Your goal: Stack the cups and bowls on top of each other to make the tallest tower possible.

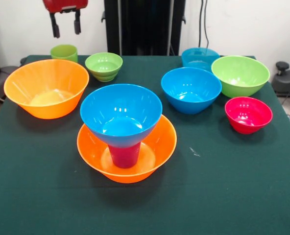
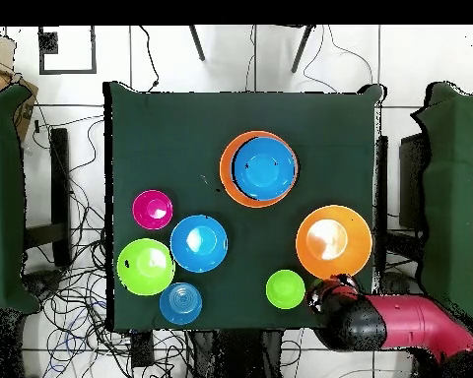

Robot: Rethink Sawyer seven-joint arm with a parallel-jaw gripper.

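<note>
Gripper point(image 1: 66, 28): I see it raised above the desk's far edge, fingers parted, grasping nothing.
Tower point(image 1: 125, 134): I find it mid-desk toward the near edge; blue bowl point(image 1: 121, 112) on purple-magenta cup point(image 1: 125, 154) in an orange bowl point(image 1: 159, 147).
Nearest piece: light green cup point(image 1: 64, 52), almost directly beneath the gripper at the far edge.
Key relation: I judge a straight descent reaches that cup; the tower lies nearward.

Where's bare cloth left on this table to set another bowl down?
The widest bare cloth lies on the green tablecloth in front of the orange plastic bowl holding the tower and the small red-pink plastic bowl. The far side, around the blue plastic bowl, is crowded.
</note>
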